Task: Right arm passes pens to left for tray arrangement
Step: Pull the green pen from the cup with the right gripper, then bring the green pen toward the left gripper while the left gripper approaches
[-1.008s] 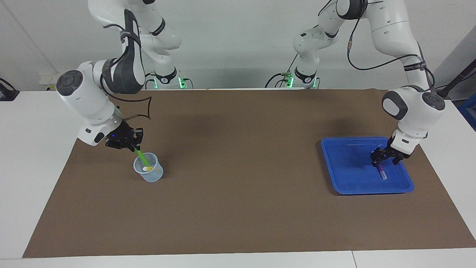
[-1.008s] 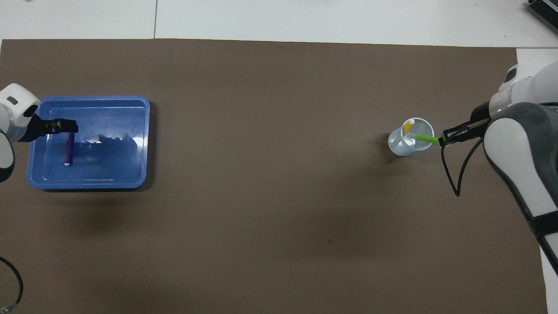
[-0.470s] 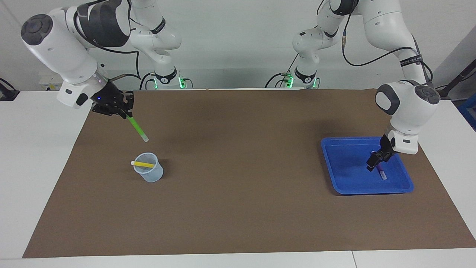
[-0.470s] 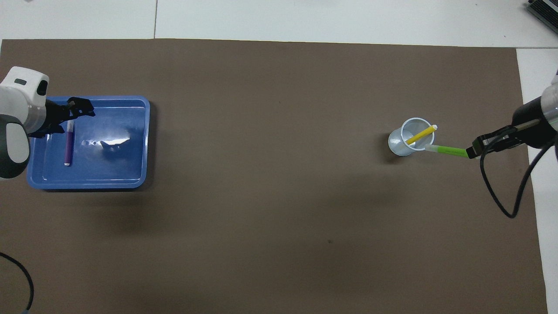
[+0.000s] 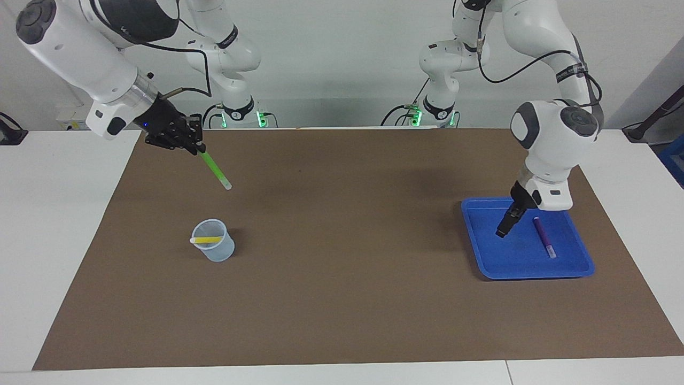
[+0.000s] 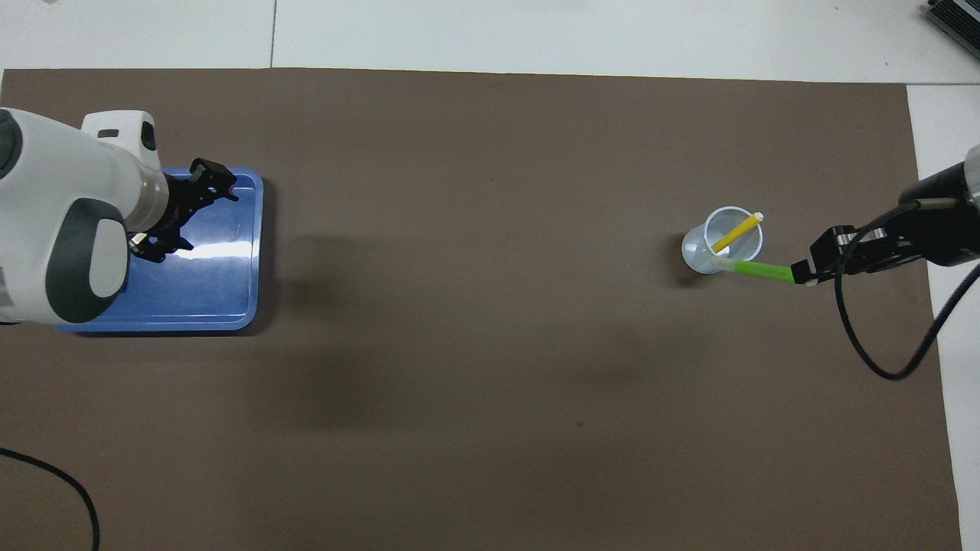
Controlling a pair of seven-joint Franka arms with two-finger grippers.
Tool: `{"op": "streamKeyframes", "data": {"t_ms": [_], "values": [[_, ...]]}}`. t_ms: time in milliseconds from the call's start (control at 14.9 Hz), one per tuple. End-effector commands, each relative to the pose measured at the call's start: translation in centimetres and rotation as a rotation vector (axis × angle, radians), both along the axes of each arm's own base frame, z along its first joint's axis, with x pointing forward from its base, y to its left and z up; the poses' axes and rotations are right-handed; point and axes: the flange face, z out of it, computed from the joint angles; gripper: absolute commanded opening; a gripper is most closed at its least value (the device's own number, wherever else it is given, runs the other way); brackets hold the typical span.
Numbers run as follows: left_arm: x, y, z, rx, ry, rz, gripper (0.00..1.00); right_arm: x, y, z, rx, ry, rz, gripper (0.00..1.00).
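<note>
My right gripper (image 5: 188, 144) is shut on the bright green pen (image 5: 214, 170) and holds it tilted in the air over the mat, above the translucent cup (image 5: 215, 249). The gripper (image 6: 805, 273), pen (image 6: 754, 268) and cup (image 6: 720, 241) also show in the overhead view. The yellow pen (image 5: 207, 240) leans in the cup, as the overhead view (image 6: 736, 232) shows too. My left gripper (image 5: 503, 230) is open and empty over the blue tray (image 5: 489, 259). The purple pen (image 5: 544, 237) lies flat in the tray beside it. In the overhead view the left gripper (image 6: 187, 213) is over the tray (image 6: 222, 291) and the left arm hides the purple pen.
A brown mat (image 5: 342, 299) covers most of the white table. A black cable (image 6: 880, 360) loops down from my right wrist. Another cable (image 6: 65, 486) hangs in the air from the left arm.
My right gripper lifted the green pen out of the cup and carried it up. My left gripper rose and turned away from the purple pen.
</note>
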Motion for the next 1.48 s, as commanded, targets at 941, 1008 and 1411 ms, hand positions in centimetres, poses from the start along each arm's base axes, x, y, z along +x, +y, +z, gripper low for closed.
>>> {"op": "streamKeyframes", "data": {"t_ms": [941, 1008, 1411], "values": [[-8.2, -26.2, 8.4, -0.488, 0.148, 0.564, 1.0, -0.8, 15.7, -1.9, 0.178, 0.129, -0.429, 0.06], [-8.7, -27.1, 8.6, -0.51, 0.172, 0.606, 1.0, -1.0, 16.5, -1.8, 0.18, 0.139, -0.437, 0.06], [-11.7, -33.1, 9.4, -0.633, 0.147, 0.715, 1.0, -2.2, 19.1, -2.2, 0.163, 0.181, -0.494, 0.06]]}}
